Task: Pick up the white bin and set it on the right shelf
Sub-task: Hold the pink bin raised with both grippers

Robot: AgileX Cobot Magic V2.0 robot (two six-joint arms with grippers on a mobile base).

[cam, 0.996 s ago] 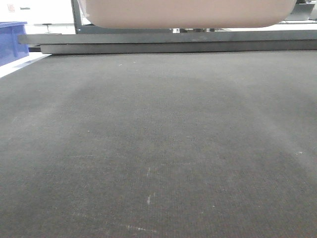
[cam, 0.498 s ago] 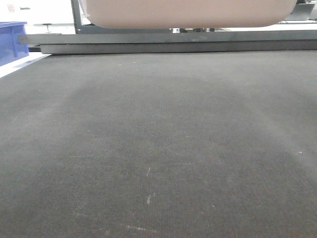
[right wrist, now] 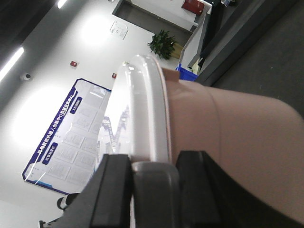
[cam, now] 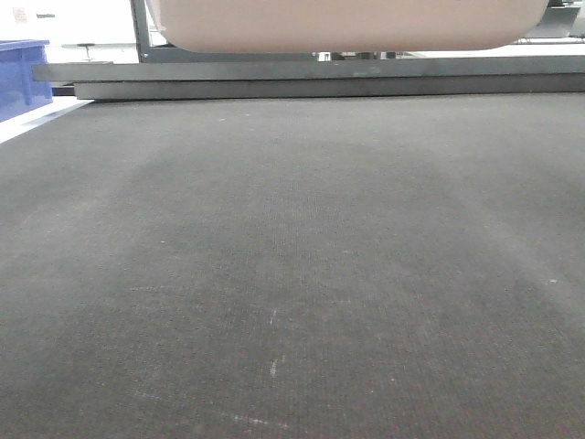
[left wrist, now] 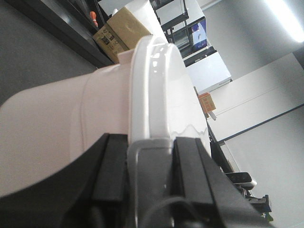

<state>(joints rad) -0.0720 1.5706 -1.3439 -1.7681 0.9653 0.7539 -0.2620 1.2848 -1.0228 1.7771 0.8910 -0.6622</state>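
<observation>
**Both sets of fingers clamp the bin's rim, with the bin held off the floor**

The left fingers (left wrist: 111, 171), black and blocky, are closed on the white bin (left wrist: 61, 118). One sits on each side of the edge of its glossy white lid (left wrist: 151, 90). A grey piece of the wrist presses on the rim between them. The right fingers (right wrist: 116, 185) grip the opposite end the same way, pinching the lid's rounded rim with one finger above it and one below. In both wrist views the pinkish, translucent tub wall runs away from the fingers, with a faint ridge line along its side.

In the front view only the bin's rounded underside (cam: 347, 23) shows. It hangs at the top centre, clear of the dark grey carpeted floor (cam: 292, 274) that fills the near part of the scene. Far behind and below the underside, a long grey metal rail (cam: 320, 78) runs from left to right. Whether that rail belongs to the right shelf cannot be told. A blue bin (cam: 18, 78) stands at the far left edge.

Past the left fingers are a brown cardboard box (left wrist: 118, 31), a lit screen (left wrist: 199, 32) and a small orange box (left wrist: 205, 100). Past the right fingers are a potted plant (right wrist: 164, 42) and a blue-framed notice board (right wrist: 66, 137) on a white wall.
</observation>
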